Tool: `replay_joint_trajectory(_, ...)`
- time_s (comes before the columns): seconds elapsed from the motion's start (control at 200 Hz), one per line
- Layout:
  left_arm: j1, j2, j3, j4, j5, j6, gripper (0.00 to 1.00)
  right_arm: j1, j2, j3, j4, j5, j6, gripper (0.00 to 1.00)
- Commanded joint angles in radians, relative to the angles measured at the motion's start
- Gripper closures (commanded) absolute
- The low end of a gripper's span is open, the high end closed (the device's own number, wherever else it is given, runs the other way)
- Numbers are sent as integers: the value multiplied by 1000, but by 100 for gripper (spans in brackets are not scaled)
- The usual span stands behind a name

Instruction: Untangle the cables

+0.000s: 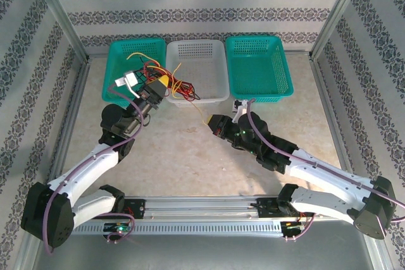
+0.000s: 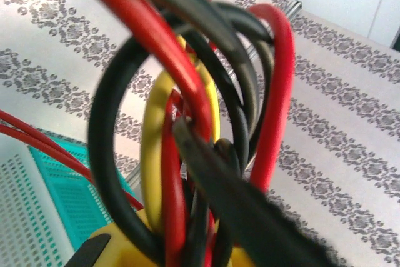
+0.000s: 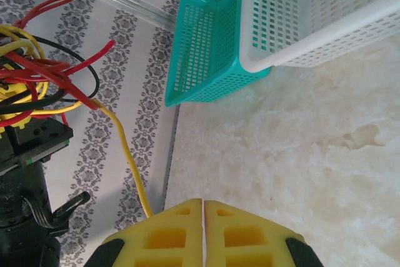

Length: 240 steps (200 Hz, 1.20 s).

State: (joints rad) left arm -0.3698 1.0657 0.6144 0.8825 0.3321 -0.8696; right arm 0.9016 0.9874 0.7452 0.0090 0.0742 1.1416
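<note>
A tangle of red, black and yellow cables point(image 1: 179, 86) hangs over the left rim of the white basket point(image 1: 202, 61). My left gripper point(image 1: 161, 84) is shut on this bundle. In the left wrist view thick-looking red, black and yellow loops point(image 2: 187, 123) rise out of its yellow pads point(image 2: 119, 248). One yellow cable point(image 1: 200, 113) runs from the tangle down to my right gripper point(image 1: 211, 122). The right wrist view shows that gripper point(image 3: 203, 203) with its pads closed, the yellow cable point(image 3: 128, 154) entering at their left edge, and the tangle point(image 3: 37, 79) at the far left.
A teal basket point(image 1: 120, 55) stands at the back left. Another teal basket point(image 1: 256, 61) stands at the back right. The beige table point(image 1: 190, 162) lies between the arms. Patterned walls enclose the cell.
</note>
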Motion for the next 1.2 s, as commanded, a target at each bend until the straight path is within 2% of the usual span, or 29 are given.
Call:
replay_joint_trajectory(0.0,21,-14,-18,-3,-81,97,100,19,-32,68,-65,-14,-61,100)
replay_joint_trajectory(0.11,21,-33,-40,-99,-129,153,100,20,-59,108,-76,0,-103,100)
replay_joint_trajectory(0.355,21,-16,-100,-162,-216,195,100,28,-89,236,-123,79,-169,100)
replay_joint_trajectory(0.52,20,-25,-105,-192,-230,203,100,3,-35,359,-177,83,-242,100)
replay_joint_trajectory(0.66,21,-60,-112,-175,-219,165,100,-34,-2,348,-146,53,-232,100)
replay_joint_trajectory(0.77,21,-90,-111,-231,-227,182,100,-50,-16,355,-162,58,-231,100)
replay_joint_trajectory(1.014,21,-170,-246,-355,-360,90,100,-219,-66,528,-313,13,-300,100)
replay_joint_trajectory(1.194,21,-208,-275,-391,-378,67,100,-425,-94,578,-386,-74,-265,100)
